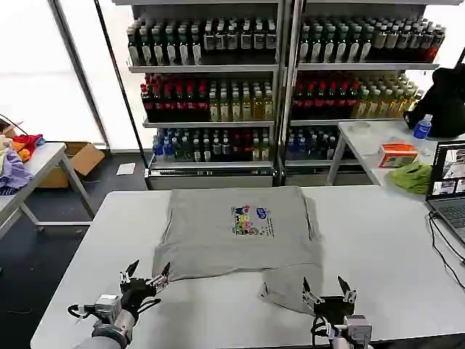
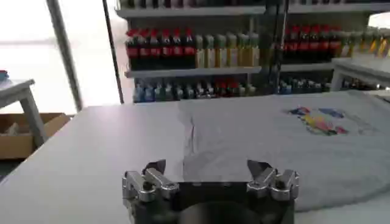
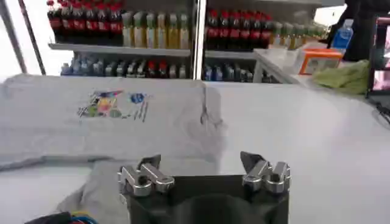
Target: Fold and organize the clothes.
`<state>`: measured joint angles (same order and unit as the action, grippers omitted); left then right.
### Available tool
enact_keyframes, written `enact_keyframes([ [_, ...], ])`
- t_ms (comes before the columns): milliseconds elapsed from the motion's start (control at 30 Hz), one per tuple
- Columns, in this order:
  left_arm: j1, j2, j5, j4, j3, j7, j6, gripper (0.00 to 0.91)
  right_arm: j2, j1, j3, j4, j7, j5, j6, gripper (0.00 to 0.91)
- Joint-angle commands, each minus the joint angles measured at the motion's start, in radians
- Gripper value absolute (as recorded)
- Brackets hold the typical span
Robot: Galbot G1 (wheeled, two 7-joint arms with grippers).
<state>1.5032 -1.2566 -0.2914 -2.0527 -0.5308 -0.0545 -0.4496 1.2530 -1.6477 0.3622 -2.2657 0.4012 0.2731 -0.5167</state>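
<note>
Head view: grey T-shirt [image 1: 236,233] lies flat mid-table [image 1: 378,247], print up, sides folded in, one flap trailing off its near right corner. Left gripper [image 1: 145,280] hovers by the near left hem, jaws spread, empty. Right gripper [image 1: 328,294] sits at the trailing flap, jaws spread, empty. Lime-green cloth [image 1: 411,177] and laptop [image 1: 449,185] far right.

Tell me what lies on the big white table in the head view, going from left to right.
Left gripper → grey T-shirt → right gripper, fingers open over the shirt's loose sleeve → laptop at the right edge.
</note>
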Motion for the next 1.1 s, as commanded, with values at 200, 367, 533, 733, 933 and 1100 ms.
enact_keyframes([
  [200,0.004,0.004,-0.002,0.035,0.010,-0.001,-0.012,0.907,0.005,-0.011,-0.015,0.009,0.015,-0.001,-0.005,0.907],
  [367,0.008,0.000,-0.001,0.036,0.012,0.001,-0.010,0.907,0.006,-0.009,-0.019,0.016,0.020,-0.004,-0.006,0.907],
  [533,0.001,-0.002,-0.005,0.043,0.009,0.002,-0.006,0.907,0.009,-0.008,-0.022,0.032,0.019,-0.011,-0.003,0.907],
  [733,-0.007,-0.009,-0.012,0.056,0.011,0.005,0.012,0.907,0.020,-0.005,-0.034,0.046,0.017,-0.025,-0.005,0.907],
  [933,-0.020,-0.019,-0.014,0.081,0.017,0.004,0.014,0.907,0.024,-0.011,-0.047,0.064,0.025,-0.031,-0.007,0.907],
  [1100,-0.020,-0.018,-0.014,0.086,0.023,0.004,0.012,0.171,0.025,-0.015,-0.053,0.079,0.028,-0.031,-0.004,0.060],
])
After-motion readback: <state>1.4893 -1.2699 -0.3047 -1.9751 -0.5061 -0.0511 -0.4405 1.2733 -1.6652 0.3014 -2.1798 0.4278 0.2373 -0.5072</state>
